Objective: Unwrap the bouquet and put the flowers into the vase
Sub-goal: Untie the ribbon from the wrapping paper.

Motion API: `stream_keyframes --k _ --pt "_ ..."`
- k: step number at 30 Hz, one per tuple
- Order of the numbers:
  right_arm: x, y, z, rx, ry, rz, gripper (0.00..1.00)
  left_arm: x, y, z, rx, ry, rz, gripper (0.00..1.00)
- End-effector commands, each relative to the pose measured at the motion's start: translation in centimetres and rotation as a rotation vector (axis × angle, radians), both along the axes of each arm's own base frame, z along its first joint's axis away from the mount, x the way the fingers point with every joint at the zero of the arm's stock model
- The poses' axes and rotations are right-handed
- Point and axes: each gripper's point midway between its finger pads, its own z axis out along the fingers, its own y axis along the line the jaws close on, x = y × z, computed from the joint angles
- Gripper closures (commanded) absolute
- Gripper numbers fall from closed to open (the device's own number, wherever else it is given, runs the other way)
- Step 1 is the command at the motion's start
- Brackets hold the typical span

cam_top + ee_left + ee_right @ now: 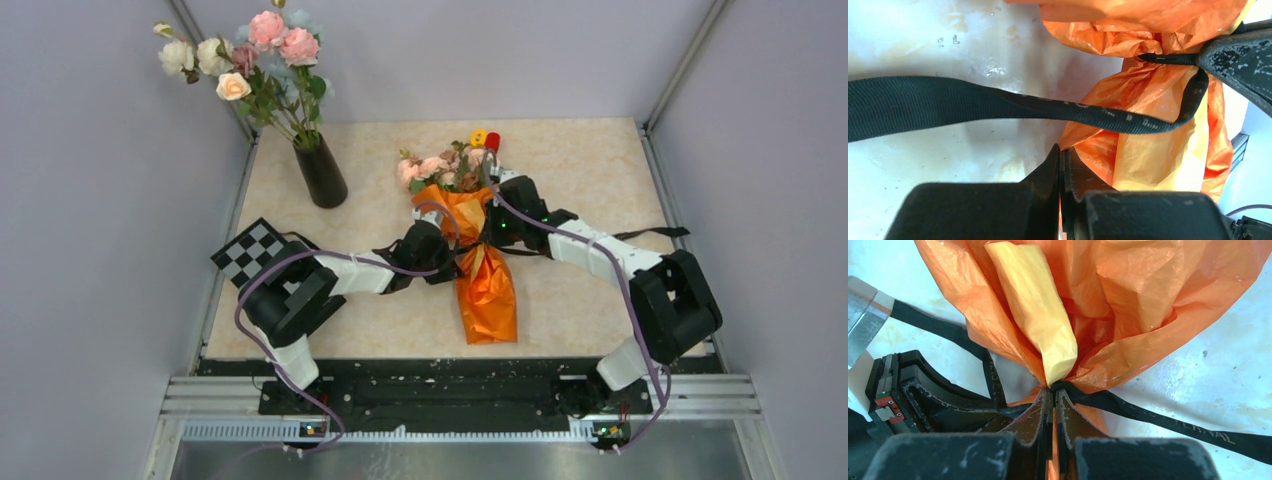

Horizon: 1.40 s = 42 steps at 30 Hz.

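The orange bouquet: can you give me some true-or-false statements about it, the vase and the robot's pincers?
The bouquet stands in the vase. False: it lies flat on the table.
The black ribbon is tied round the orange paper. True.
Both pincers gape wide. False: the left pincer and right pincer are shut, either side of the tied waist.
The vase holds other flowers. True.

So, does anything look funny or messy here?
Yes. The bouquet lies flat on the table, its orange paper crumpled, and its black ribbon trails loose toward the right edge. The vase already holds a taller flower bunch.
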Motion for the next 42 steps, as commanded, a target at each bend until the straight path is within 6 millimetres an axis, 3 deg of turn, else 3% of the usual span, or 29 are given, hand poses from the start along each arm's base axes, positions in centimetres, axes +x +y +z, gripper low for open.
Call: stream_keyframes --k 1,10,21,25,29,36,42 --pt "2.4 -1.0 4.9 0.178 -0.102 -0.035 1.00 -0.8 2.0 -1.2 0.083 0.020 0.023 1.00" --pt "2.2 -3.1 3.9 0.270 -0.045 -0.044 0.99 -0.8 2.2 -1.2 0.087 0.021 0.028 1.00" --pt "2.3 -5.6 4.6 0.324 -0.054 -0.079 0.92 -0.8 2.3 -1.2 0.089 0.020 0.029 1.00" --pt "1.6 -5.0 5.2 0.351 -0.066 -0.033 0.87 -0.9 2.1 -1.0 0.081 0.018 0.026 1.00" --pt "0.4 -4.2 5.3 0.361 -0.087 0.007 0.74 -0.7 1.9 -0.5 0.069 0.010 0.023 1.00" --pt "-1.0 -2.2 3.7 0.263 -0.080 0.065 0.73 -0.7 1.6 -0.3 0.060 0.009 0.011 1.00" --pt "-0.5 -1.7 2.2 0.187 -0.076 0.062 0.74 -0.7 1.5 -0.3 0.058 0.012 0.009 1.00"
